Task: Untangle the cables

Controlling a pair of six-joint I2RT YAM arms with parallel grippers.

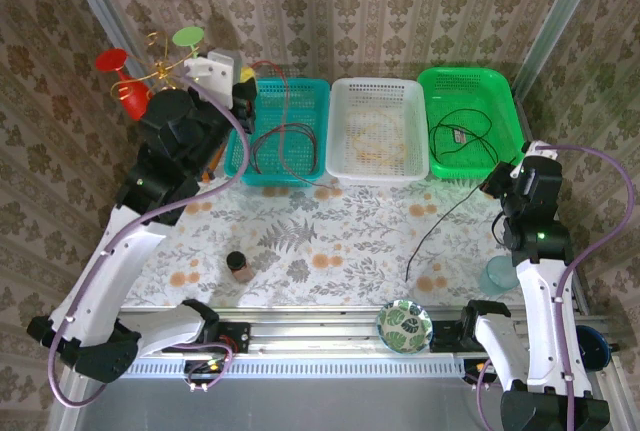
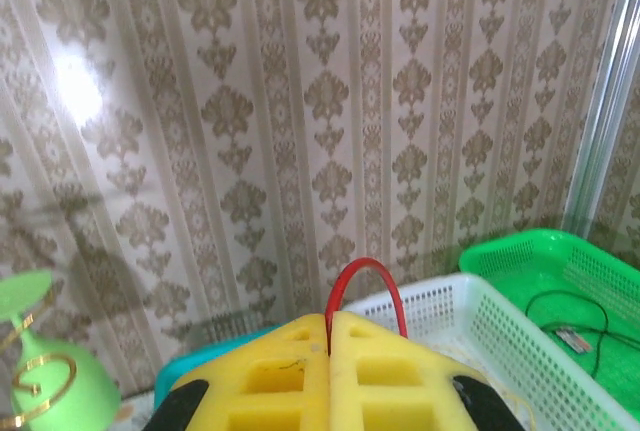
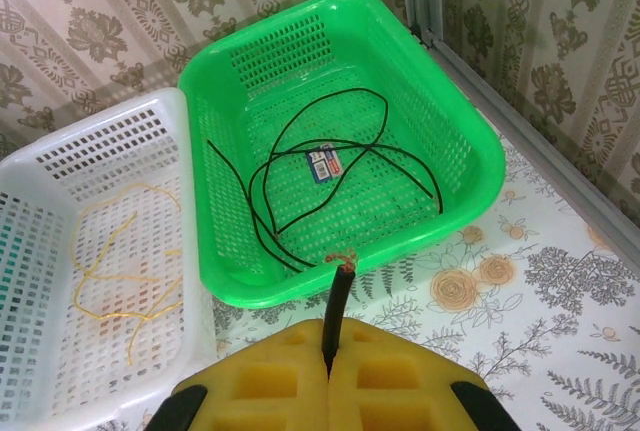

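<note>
My left gripper (image 2: 329, 323) is shut on a dark red cable (image 2: 366, 273) that arches up out of its yellow pads; from above it hangs over the teal basket (image 1: 243, 147), where more of the red cable (image 1: 287, 149) lies coiled. My right gripper (image 3: 328, 351) is shut on the end of a black cable (image 3: 338, 296) with a frayed copper tip. That black cable (image 1: 432, 231) trails from the right gripper (image 1: 497, 184) down across the table. Another black cable (image 3: 300, 176) lies looped in the green basket (image 3: 470, 121). A yellow-orange cable (image 3: 120, 271) lies in the white basket (image 3: 60, 156).
A small dark jar (image 1: 239, 266) stands on the floral table mid-left. A leaf-patterned bowl (image 1: 404, 326) sits at the near edge and a pale blue cup (image 1: 497, 274) by the right arm. Red (image 1: 116, 64) and green (image 1: 187, 37) goblets stand far left, behind the left arm.
</note>
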